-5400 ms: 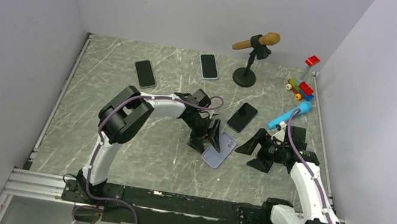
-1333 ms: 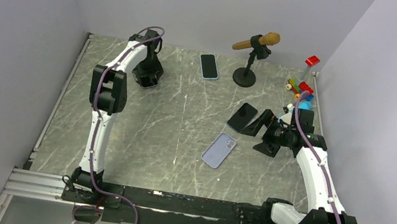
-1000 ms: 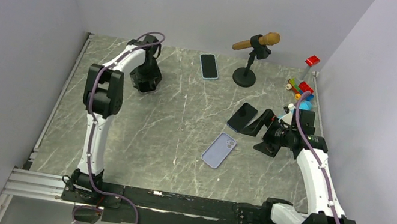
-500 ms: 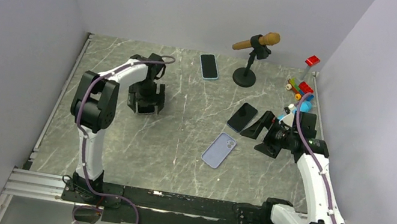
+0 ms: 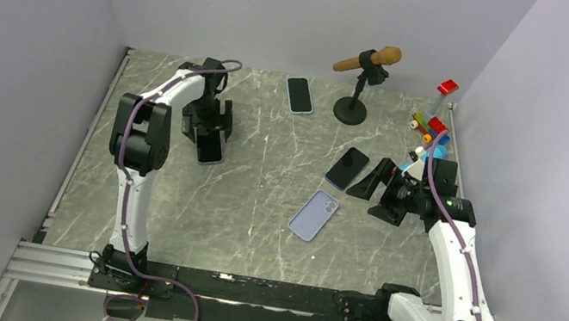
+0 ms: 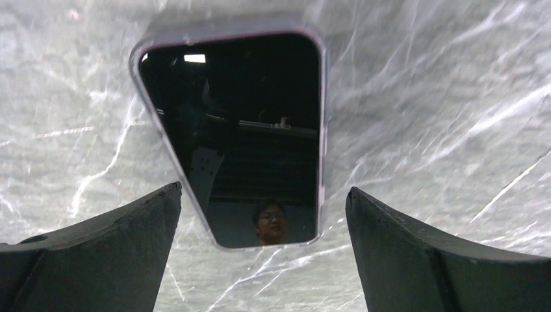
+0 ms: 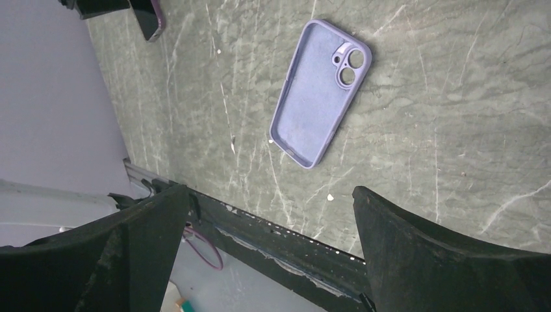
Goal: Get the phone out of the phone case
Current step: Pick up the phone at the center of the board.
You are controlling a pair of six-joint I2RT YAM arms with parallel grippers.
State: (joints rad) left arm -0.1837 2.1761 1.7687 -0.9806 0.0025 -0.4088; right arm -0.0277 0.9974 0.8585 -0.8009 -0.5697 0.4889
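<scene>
The empty purple phone case (image 5: 314, 215) lies inside-up at the table's middle; it also shows in the right wrist view (image 7: 320, 93). A black-screened phone with a purple rim (image 5: 211, 148) lies flat at the back left, and fills the left wrist view (image 6: 237, 136). My left gripper (image 5: 208, 130) is open and hovers just above and behind this phone, its fingers (image 6: 97, 253) apart on either side of the near end. My right gripper (image 5: 374, 195) is open and empty, to the right of the case (image 7: 268, 192).
A black phone (image 5: 347, 168) lies beside the right gripper. A blue-cased phone (image 5: 300, 95) lies at the back. A microphone on a stand (image 5: 357, 94) and toy blocks (image 5: 435, 126) sit at the back right. The table's front rail (image 7: 312, 250) shows.
My left arm swung from the table's middle toward the back left corner, and the purple-rimmed phone now lies on the table below its open fingers. The right arm barely moved.
</scene>
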